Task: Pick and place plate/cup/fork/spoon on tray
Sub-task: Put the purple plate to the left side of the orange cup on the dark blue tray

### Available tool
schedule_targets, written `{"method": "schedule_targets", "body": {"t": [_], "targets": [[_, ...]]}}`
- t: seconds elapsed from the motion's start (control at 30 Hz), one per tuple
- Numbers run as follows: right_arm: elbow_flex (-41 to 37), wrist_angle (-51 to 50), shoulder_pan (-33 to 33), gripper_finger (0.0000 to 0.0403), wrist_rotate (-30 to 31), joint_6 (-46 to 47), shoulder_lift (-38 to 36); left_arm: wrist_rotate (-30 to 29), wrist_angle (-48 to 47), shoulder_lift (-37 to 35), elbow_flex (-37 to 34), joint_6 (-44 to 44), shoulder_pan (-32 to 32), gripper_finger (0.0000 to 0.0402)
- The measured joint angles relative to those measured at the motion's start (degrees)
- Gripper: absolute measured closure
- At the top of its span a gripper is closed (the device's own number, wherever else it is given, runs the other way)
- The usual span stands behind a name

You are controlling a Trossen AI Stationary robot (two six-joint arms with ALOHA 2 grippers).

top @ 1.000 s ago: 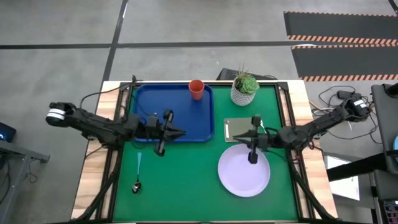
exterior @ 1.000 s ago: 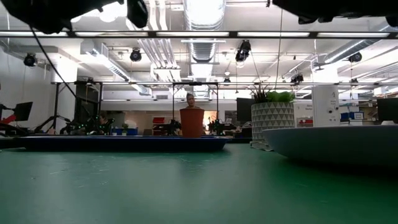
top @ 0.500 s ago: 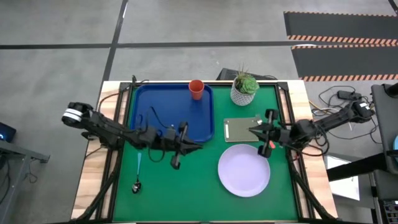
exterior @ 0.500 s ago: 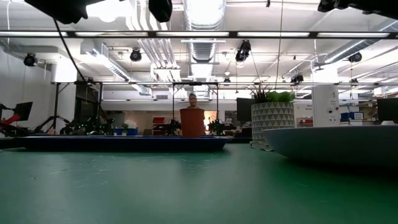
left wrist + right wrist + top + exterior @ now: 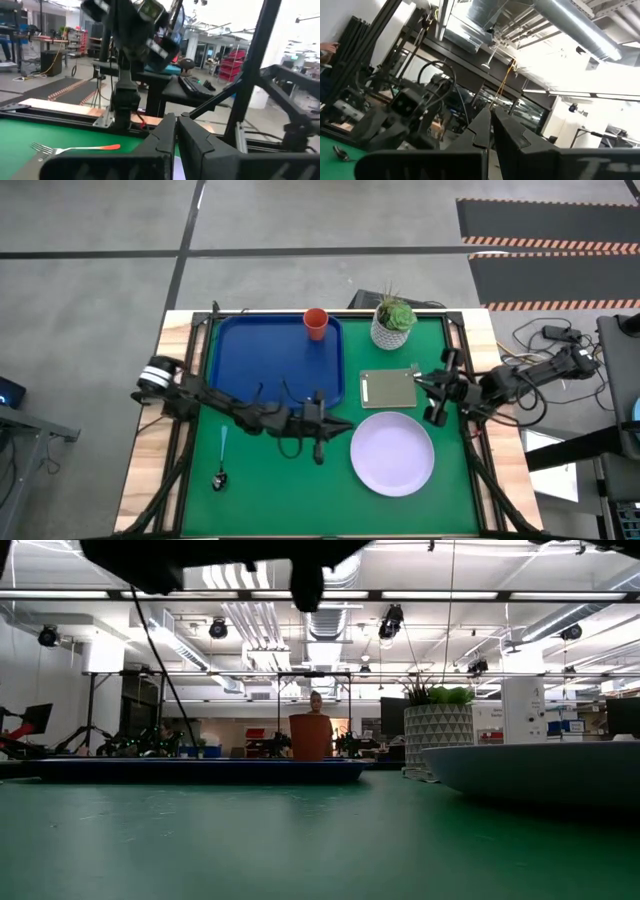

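While closed, left pincer (image 5: 343, 423) beside plate (image 5: 392, 453).

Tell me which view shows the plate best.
The high view: the whole round plate shows on the green table, off the tray. The low view gives only its rim edge-on at the right. The left wrist view shows at most a pale sliver between the fingers; the right wrist view shows none.

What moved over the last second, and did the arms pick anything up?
The left gripper slid off the tray across the green mat toward the plate. The right gripper drew back off the plate toward the table's right edge. Neither took hold of anything. The cup, plate and spoon stayed put.
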Motion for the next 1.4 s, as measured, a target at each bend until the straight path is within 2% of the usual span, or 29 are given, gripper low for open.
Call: {"method": "schedule_targets", "body": {"t": [0.1,0.2,0.3,0.47,0.63,0.93,1.13,1.4], "targets": [[0.9,-2.4,0.0,0.0394,0.1,-0.6,-1.5,0.0,-1.4,3.3,3.5,0.0,0.0,0.0402],[1.4,-4.1,0.0,0.0394,0.1,-1.6,-3.1,-1.1,-7.1,5.5,7.4,-1.1,0.0,0.0402],[1.4,-4.9,0.0,0.0394,0.1,-2.4,-5.2,-4.3,-18.5,6.4,11.7,-4.4,0.0,0.0402],[1.4,-7.9,0.0,0.0394,0.1,-2.9,-9.8,-5.8,-39.1,6.7,19.0,-7.8,0.0,0.0402],[1.4,-9.7,0.0,0.0394,0.1,-2.8,-15.3,-5.8,-51.2,6.7,23.9,-8.8,-0.1,0.0402],[1.4,-14.8,0.0,0.0394,0.2,-1.3,-23.1,-5.2,-55.5,7.9,28.7,-8.2,-0.1,0.0402],[1.4,-16.7,0.0,0.0394,0.2,-0.2,-24.9,-2.0,-57.2,13.4,35.5,-4.4,0.0,0.0402],[1.4,-16.4,0.0,0.0394,0.2,-1.5,-24.2,-0.7,-72.4,21.0,45.7,4.6,0.1,0.0402]]}}
